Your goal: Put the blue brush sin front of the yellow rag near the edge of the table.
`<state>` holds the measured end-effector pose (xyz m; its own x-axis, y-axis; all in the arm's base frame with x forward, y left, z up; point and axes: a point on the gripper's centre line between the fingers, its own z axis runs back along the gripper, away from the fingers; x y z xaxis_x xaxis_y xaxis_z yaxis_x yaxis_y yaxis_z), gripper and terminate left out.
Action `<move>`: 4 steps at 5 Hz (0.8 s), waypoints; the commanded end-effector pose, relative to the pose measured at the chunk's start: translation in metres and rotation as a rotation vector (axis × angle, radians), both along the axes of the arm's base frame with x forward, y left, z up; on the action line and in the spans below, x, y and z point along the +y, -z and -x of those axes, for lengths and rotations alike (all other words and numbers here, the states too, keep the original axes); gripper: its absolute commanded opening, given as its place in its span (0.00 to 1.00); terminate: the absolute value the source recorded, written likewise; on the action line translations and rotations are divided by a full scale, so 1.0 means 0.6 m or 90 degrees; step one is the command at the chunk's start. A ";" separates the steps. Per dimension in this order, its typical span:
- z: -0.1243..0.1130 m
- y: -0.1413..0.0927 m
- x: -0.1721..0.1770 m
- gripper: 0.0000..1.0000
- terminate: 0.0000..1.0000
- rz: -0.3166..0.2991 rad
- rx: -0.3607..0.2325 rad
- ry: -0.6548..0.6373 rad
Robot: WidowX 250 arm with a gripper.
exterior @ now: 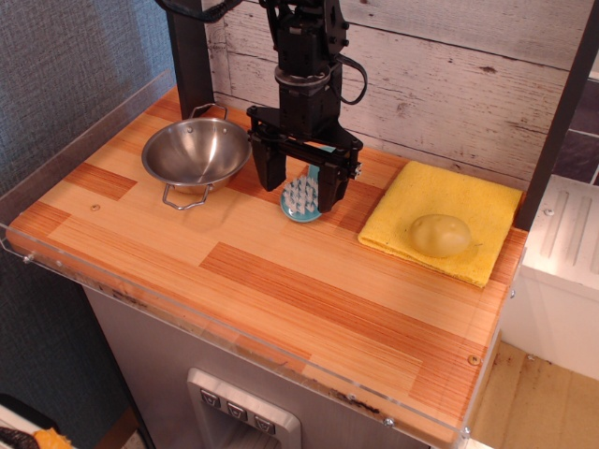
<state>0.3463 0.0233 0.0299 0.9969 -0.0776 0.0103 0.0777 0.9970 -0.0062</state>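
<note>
The blue brush (299, 199) lies bristles-up on the table (281, 290), left of the yellow rag (432, 190), with its handle pointing toward the back wall. My black gripper (300, 183) hangs straight down over the brush. It is open, with one finger on each side of the brush head, and I cannot tell whether the fingers touch it. The yellow rag lies flat at the back right of the table.
A pale yellow-green potato-like lump (438, 235) sits on the rag. A steel bowl (195, 154) stands at the back left. A clear acrylic rim (234, 334) runs along the table's edges. A white plank wall is behind the arm.
</note>
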 end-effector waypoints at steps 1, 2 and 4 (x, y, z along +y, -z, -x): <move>-0.013 0.004 0.004 1.00 0.00 0.013 -0.016 -0.037; -0.012 0.016 0.003 1.00 0.00 0.014 -0.005 -0.041; 0.008 -0.041 -0.010 0.00 0.00 0.028 -0.064 -0.022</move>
